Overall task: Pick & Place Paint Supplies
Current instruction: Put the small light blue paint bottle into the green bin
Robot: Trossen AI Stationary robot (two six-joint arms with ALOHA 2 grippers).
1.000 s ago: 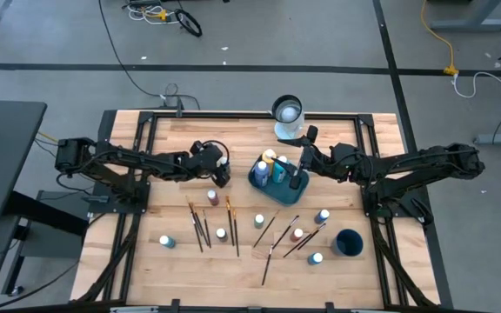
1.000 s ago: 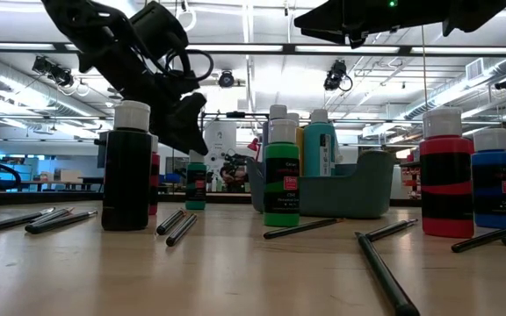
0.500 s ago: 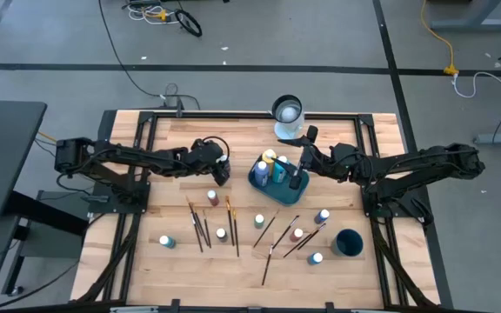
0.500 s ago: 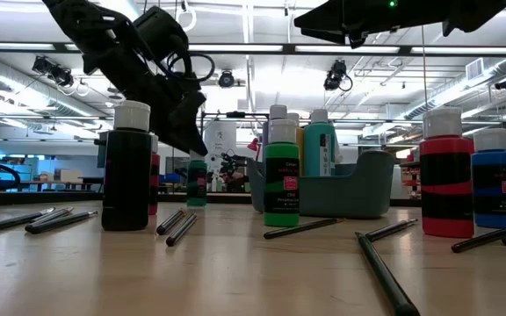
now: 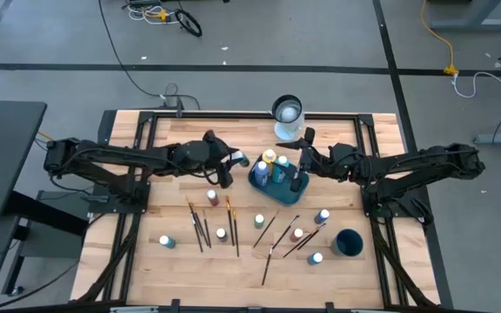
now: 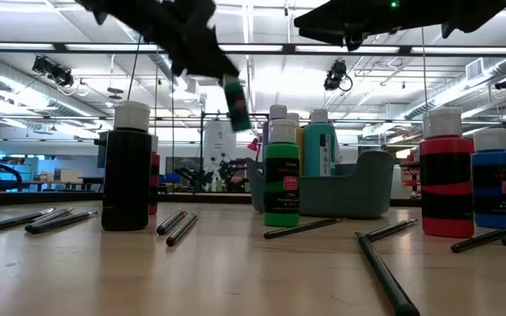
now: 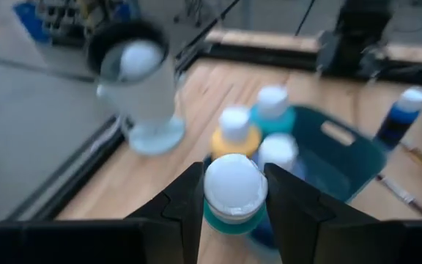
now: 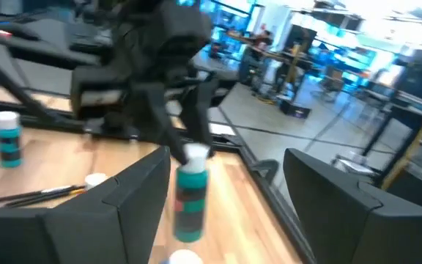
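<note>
Task partly complete: the dark blue caddy already holds several capped paint bottles, while about seven bottles and the scattered brushes lie on the table in front of it. Left gripper, clamped on a teal paint bottle, carries it in the air just beside the caddy's left side. Right gripper hangs over the caddy's right edge, jaws apart and empty

Our wooden table
On it we see a teal bin, glass jar, dark cup, scattered bottles and brushes.
</note>
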